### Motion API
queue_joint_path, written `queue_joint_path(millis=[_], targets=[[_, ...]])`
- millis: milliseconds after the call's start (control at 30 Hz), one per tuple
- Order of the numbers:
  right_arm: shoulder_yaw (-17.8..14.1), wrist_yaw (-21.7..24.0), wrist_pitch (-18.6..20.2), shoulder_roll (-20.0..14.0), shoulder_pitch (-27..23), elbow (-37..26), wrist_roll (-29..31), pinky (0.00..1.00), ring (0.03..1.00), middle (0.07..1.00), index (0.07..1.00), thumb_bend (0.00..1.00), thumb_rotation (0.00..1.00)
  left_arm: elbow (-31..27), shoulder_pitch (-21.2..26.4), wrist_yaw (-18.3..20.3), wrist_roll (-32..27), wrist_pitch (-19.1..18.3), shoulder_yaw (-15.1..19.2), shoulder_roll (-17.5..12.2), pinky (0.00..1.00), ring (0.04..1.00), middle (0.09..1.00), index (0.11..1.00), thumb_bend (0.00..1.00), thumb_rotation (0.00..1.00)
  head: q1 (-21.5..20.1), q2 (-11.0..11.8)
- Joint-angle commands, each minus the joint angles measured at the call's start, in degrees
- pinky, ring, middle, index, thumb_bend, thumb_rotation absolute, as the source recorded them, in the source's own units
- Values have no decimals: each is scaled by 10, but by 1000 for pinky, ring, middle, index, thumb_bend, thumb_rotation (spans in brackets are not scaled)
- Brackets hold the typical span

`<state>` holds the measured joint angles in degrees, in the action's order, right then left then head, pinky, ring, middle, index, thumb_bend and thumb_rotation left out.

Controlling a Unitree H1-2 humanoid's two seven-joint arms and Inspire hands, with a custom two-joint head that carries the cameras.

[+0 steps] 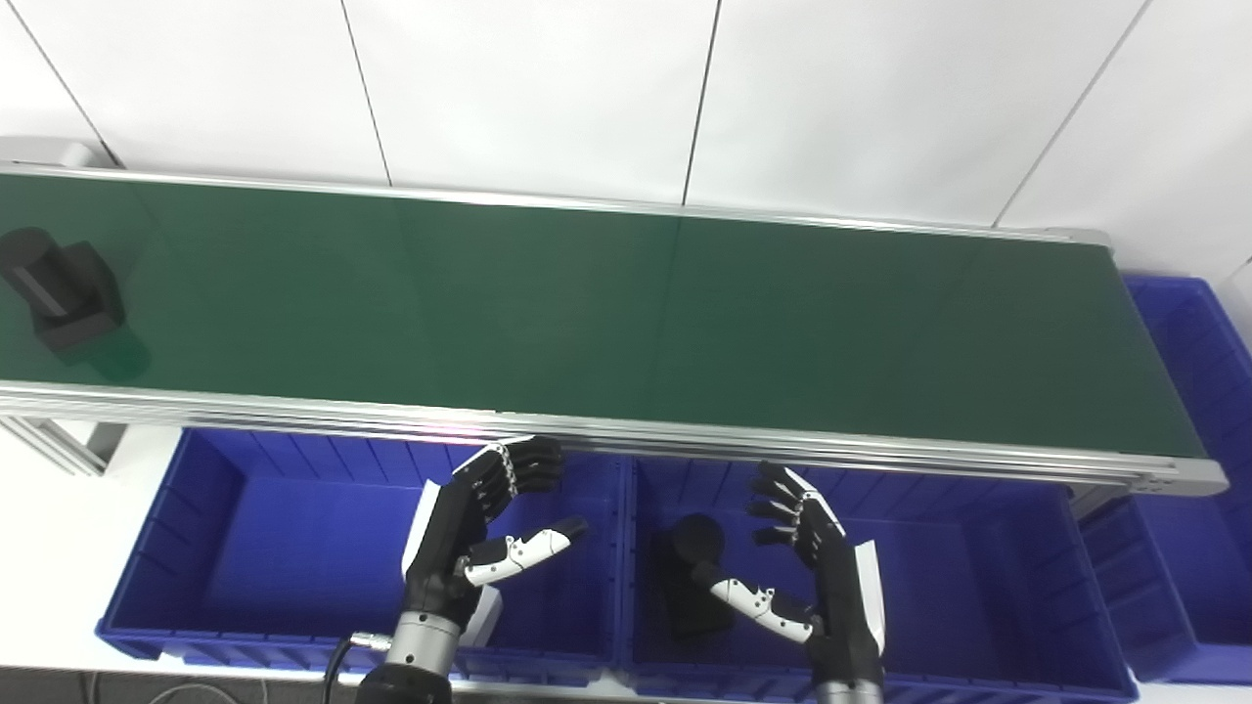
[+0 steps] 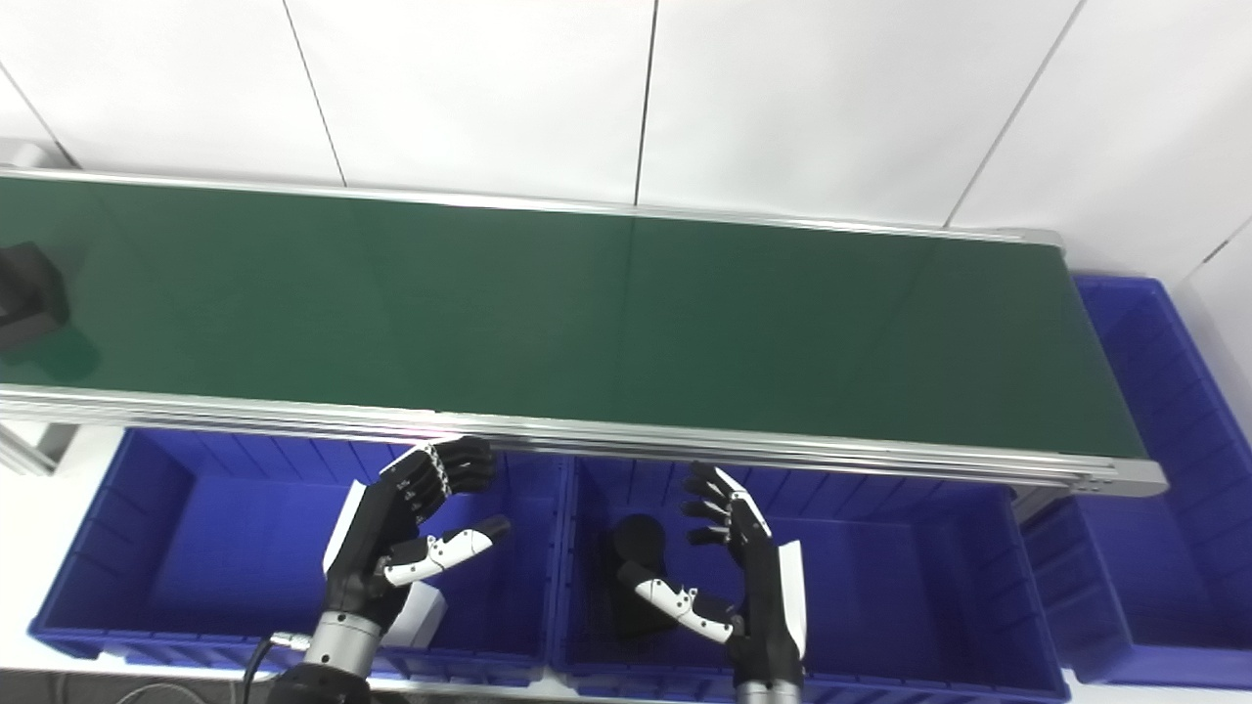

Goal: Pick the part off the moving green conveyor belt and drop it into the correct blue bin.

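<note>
A black part [image 1: 61,289], a cylinder joined to a block, rides on the green conveyor belt [image 1: 606,313] at its far left end. Both hands hover below the belt's near rail, over the blue bins. My left hand [image 1: 484,533] is open above the left bin [image 1: 245,548], fingers curled and thumb out, holding nothing. My right hand [image 1: 807,567] is open above the middle bin [image 1: 959,577], also holding nothing. Another black part [image 1: 693,577] lies inside the middle bin, just left of my right hand's thumb.
A third blue bin [image 1: 1198,391] stands past the belt's right end. A white object [image 2: 416,614] lies in the left bin beneath my left wrist. White wall panels rise behind the belt. An aluminium frame leg [image 1: 54,440] shows at the left.
</note>
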<state>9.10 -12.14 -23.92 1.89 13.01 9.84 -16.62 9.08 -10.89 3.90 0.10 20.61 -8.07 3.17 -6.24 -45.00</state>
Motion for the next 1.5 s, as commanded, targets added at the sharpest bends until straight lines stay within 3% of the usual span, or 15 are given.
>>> queue_joint_path(millis=[0, 367, 400, 433, 467, 500, 600, 633, 733, 833, 900, 1033, 1133, 1300, 1467], targets=[[4, 6, -22, 3, -4, -8, 4, 582, 700, 763, 798, 649, 79, -8, 8, 7, -7, 17, -2, 2, 648, 647, 668, 659, 576, 0, 1, -1], [8, 5, -25, 0, -4, -2, 8, 582, 705, 767, 800, 652, 78, -3, 6, 5, -6, 17, -1, 3, 656, 647, 668, 659, 584, 0, 15, 6], [9, 4, -28, -1, -5, 2, 11, 581, 704, 767, 800, 653, 78, 0, 6, 5, -5, 20, -2, 3, 654, 646, 666, 658, 589, 0, 23, 11], [12, 1, -29, -4, -6, 7, 13, 580, 703, 767, 800, 653, 78, 7, 7, 3, -2, 27, -2, 4, 653, 646, 666, 657, 591, 0, 55, 33], [14, 0, -29, -6, -7, 10, 15, 575, 702, 768, 799, 654, 76, 13, 8, 2, 0, 34, -2, 4, 640, 640, 659, 653, 598, 0, 55, 33], [16, -4, -30, -11, -7, 13, 13, 573, 701, 768, 798, 655, 75, 22, 8, 2, 2, 41, -3, 6, 633, 635, 656, 651, 603, 0, 86, 51], [23, -16, -30, -24, -9, 22, 12, 588, 717, 772, 800, 630, 91, 42, 10, -1, 6, 54, -5, 11, 636, 629, 642, 638, 630, 0, 111, 68], [25, -18, -30, -29, -9, 26, 17, 593, 720, 777, 803, 624, 96, 50, 11, -4, 7, 58, -6, 14, 637, 628, 641, 637, 639, 0, 136, 87], [33, -28, -30, -44, -12, 40, 26, 597, 719, 780, 806, 618, 80, 71, 15, 4, -8, 63, -7, 22, 644, 633, 640, 636, 639, 0, 165, 107], [43, -38, -30, -61, -19, 56, 41, 616, 737, 789, 809, 601, 62, 92, 23, 15, -13, 63, -11, 29, 664, 636, 620, 627, 635, 0, 235, 147], [48, -42, -30, -70, -24, 67, 55, 627, 748, 793, 810, 594, 50, 103, 29, 18, -9, 63, -17, 30, 683, 644, 623, 628, 636, 0, 259, 162], [54, -56, -30, -77, -31, 85, 63, 637, 770, 814, 817, 534, 4, 115, 40, 10, 2, 63, -21, 36, 676, 636, 616, 616, 690, 0, 269, 169], [63, -65, -30, -80, -39, 98, 66, 640, 770, 813, 818, 520, 0, 125, 48, 7, 2, 63, -19, 38, 684, 639, 618, 619, 704, 0, 286, 190], [71, -76, -30, -81, -53, 122, 69, 664, 765, 806, 823, 516, 0, 143, 65, 42, -17, 63, -8, 29, 697, 632, 613, 612, 731, 0, 289, 207], [81, -74, -30, -82, -62, 133, 76, 647, 771, 822, 825, 507, 0, 148, 71, 46, -15, 63, 6, 32, 679, 616, 602, 601, 750, 0, 284, 223]])
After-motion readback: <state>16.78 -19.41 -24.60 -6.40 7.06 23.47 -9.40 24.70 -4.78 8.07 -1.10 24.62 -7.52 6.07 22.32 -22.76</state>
